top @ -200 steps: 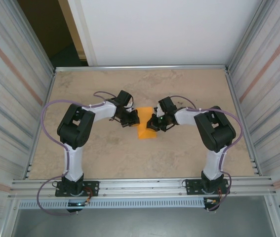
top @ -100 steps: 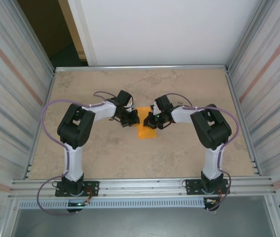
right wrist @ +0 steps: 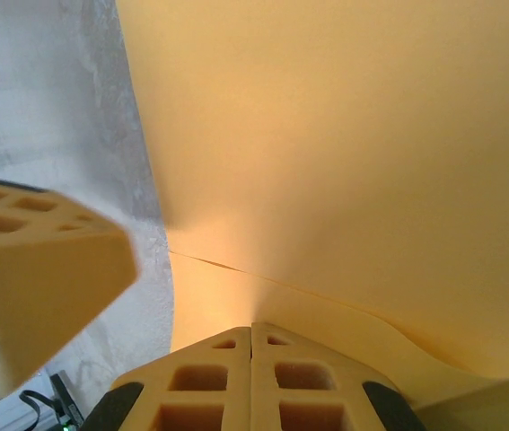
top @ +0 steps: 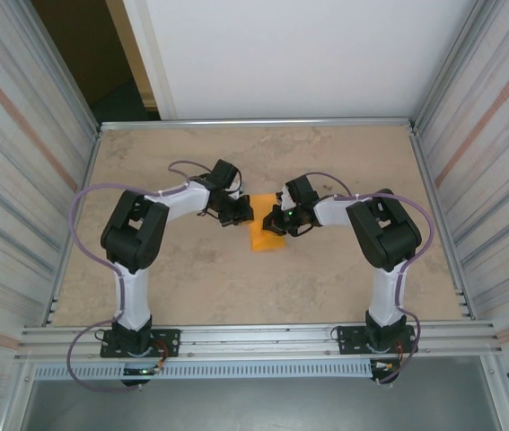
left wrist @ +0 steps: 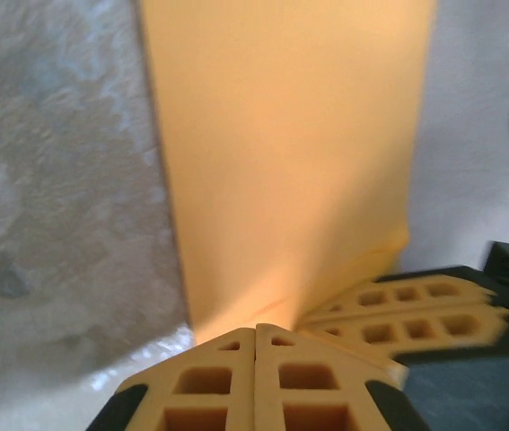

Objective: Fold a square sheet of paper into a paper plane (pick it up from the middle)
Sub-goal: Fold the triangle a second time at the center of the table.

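You see your right claw (right wrist: 252, 334) closed tight and pressing on the creased orange sheet of paper (right wrist: 344, 153), pale bench (right wrist: 52, 99) showing left.

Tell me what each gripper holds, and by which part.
Neither holds anything: the left gripper is just above the orange sheet of paper and the right gripper presses on it, both with shut, empty fingers.

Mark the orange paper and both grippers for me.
orange paper (top: 267, 241): top view, centre of its visible face.
left gripper (left wrist: 255, 330): left wrist view, where its closed fingertips meet.
right gripper (right wrist: 251, 327): right wrist view, where its closed fingertips meet.
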Available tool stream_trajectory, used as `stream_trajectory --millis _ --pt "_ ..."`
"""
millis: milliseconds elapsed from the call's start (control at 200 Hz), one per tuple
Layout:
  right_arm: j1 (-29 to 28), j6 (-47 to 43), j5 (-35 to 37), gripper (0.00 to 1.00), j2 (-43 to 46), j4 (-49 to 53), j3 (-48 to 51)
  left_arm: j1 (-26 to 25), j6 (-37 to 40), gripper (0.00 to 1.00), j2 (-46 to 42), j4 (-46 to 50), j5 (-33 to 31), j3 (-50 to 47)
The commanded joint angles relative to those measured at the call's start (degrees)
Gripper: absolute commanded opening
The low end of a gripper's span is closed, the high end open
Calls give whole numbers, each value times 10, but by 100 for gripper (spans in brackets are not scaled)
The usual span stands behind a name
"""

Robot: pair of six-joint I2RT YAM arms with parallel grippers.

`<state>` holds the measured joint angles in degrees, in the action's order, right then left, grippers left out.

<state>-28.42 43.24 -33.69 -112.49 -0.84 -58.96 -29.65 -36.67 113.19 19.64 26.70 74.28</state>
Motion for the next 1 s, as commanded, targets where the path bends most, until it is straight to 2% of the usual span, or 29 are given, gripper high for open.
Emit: stream_trajectory --millis 0,215,416,992 --pt "9 14 71 0 -40 57 29 -18 -12 9 -69 -43 13 -35" --pt "13 25 65 0 -44 60 31 -44 -53 12 -91 -81 38 -105" --pt "15 33 60 0 -50 61 30 -63 -58 13 -69 -85 40 -99" --pt "20 41 50 0 -61 66 26 -67 -47 12 -29 -74 28 -95"
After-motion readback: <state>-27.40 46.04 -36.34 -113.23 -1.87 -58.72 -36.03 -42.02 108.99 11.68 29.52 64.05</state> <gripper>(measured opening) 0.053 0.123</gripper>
